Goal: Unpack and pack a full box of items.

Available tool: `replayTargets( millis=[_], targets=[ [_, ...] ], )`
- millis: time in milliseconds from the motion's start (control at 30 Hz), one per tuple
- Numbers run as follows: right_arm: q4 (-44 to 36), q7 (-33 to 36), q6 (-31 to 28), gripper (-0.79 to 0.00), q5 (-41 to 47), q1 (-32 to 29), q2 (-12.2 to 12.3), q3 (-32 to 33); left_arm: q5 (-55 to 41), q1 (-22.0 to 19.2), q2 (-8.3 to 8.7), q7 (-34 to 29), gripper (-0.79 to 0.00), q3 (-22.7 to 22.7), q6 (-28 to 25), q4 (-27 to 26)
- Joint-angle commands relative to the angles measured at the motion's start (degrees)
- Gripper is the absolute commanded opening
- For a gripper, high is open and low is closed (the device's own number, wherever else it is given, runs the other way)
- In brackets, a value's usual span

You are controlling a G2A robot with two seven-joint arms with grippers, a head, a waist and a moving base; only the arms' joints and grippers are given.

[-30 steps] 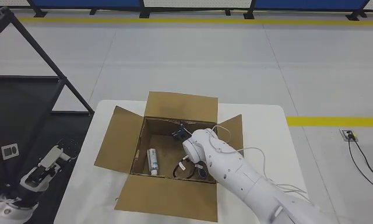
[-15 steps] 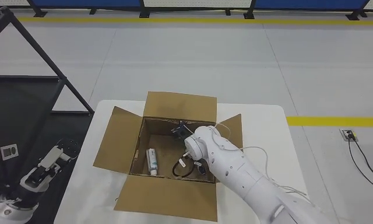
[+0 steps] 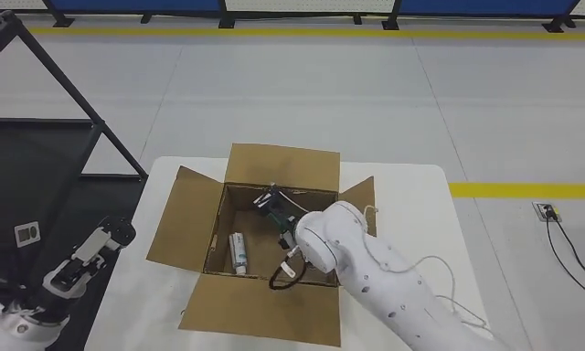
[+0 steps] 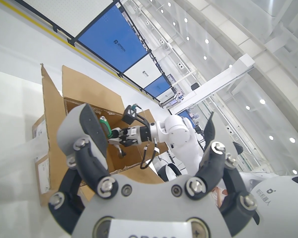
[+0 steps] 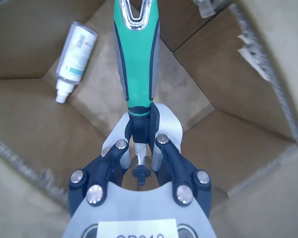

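Observation:
An open cardboard box [image 3: 283, 156] stands on the white table [image 3: 411, 196]. My right gripper [image 3: 277, 214] hangs inside it near the back wall, shut on the neck of a green-handled tool [image 5: 136, 58] whose metal loop end points away from the wrist. A white spray bottle [image 3: 239, 251] lies on the box floor by the left wall, and the right wrist view shows the bottle [image 5: 75, 55] beside the tool. My left gripper [image 4: 149, 134] is open and holds nothing, off the table's left edge [image 3: 91, 255]. From there the tool [image 4: 105, 126] shows inside the box.
The box's four flaps are folded outward over the table. A black metal frame [image 3: 82, 122] stands on the floor left of the table. Bare table lies to the right of the box.
My right gripper has drawn back and up toward the box's rear with the tool in it. The left arm has shifted slightly beside the table.

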Motion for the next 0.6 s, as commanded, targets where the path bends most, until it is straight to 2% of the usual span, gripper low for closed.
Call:
replayTargets(
  millis=[0, 167, 400, 467, 567],
  targets=[
    [-10.2, 1.7, 0.2, -0.785, -3.3, -4.2, 1.3, 3.1, 0.0, -0.3, 0.05, 0.0, 0.0, 0.4, 0.1, -0.1],
    [-26.3, 2.3, 2.0, -0.785, -8.8, -11.7, 3.1, 10.0, 0.4, -0.9, 0.17, 0.0, 0.0, 1.2, 0.2, -0.3],
    [-43.9, 2.6, 7.8, -0.785, -14.9, -20.2, 4.5, 21.7, 0.8, -1.2, 0.29, -0.1, 0.0, 2.4, 0.4, 0.0],
    [-48.2, 3.7, 8.3, -0.785, -16.5, -22.6, 4.9, 25.0, 0.9, -1.3, 0.32, -0.1, 0.0, 2.7, 0.4, 0.1],
    [-48.7, 3.1, 9.0, -0.785, -17.5, -23.5, 5.1, 29.8, 0.9, -1.6, 0.39, -0.2, 0.0, 3.3, 0.6, 0.3]
  ],
)
